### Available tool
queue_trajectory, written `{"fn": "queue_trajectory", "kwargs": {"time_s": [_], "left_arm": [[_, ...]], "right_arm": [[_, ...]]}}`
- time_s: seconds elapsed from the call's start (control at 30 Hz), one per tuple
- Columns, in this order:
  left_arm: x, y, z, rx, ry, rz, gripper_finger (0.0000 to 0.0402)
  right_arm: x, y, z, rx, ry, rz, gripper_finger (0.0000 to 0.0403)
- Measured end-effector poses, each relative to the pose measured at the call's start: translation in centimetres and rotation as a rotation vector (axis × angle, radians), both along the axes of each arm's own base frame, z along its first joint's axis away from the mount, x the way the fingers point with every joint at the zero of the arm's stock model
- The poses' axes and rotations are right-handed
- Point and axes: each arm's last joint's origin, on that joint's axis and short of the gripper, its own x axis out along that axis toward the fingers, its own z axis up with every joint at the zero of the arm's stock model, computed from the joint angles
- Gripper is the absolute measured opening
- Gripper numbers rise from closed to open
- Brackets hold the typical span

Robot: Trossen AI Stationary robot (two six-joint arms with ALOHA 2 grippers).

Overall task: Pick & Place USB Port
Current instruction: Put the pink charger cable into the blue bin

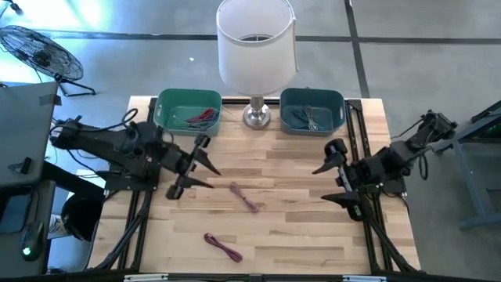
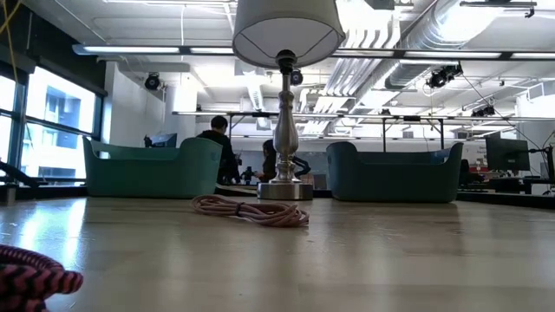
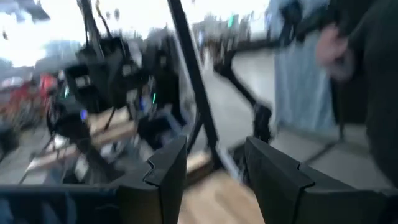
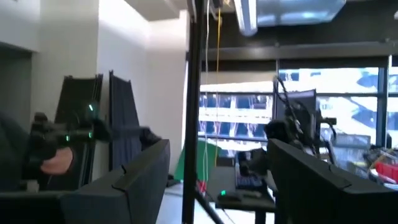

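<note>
Two pink-and-red braided USB cables lie coiled on the wooden table: one near the middle [image 1: 244, 197] [image 2: 251, 211], one toward the near edge [image 1: 223, 247] [image 2: 30, 276]. My left gripper [image 1: 214, 178] [image 3: 214, 168] hovers open above the table, just left of the middle cable. My right gripper [image 1: 319, 183] [image 4: 217, 168] is open too, raised over the table's right part, away from both cables. Neither wrist view shows a cable.
A green bin [image 1: 188, 110] [image 2: 152, 169] with red cables sits at the far left, and a teal bin [image 1: 311, 110] [image 2: 395, 172] with dark cables at the far right. A white-shaded lamp [image 1: 256, 47] stands between them on its metal base [image 2: 284, 186]. People are in the room behind.
</note>
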Motion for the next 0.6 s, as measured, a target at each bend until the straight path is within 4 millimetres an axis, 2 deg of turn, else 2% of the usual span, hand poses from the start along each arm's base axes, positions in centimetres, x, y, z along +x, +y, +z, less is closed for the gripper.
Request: {"fn": "queue_trajectory", "kwargs": {"time_s": [0.2,0.37,0.47,0.6], "left_arm": [[-0.3,-3.5,2.9,0.154,0.189,0.064,0.016],[-1.0,-7.5,4.9,0.306,0.338,0.048,0.016],[-1.0,-10.1,5.0,0.345,0.449,0.012,0.016],[0.3,-12.7,4.1,0.381,0.567,0.025,0.016]], "right_arm": [[-1.3,0.6,-0.1,-0.016,0.053,0.017,0.0261],[-1.9,1.0,-0.3,-0.03,0.081,0.05,0.0261],[-2.2,1.3,-0.3,-0.033,0.084,0.073,0.0261],[-2.7,1.6,-0.5,-0.047,0.104,0.095,0.0261]]}}
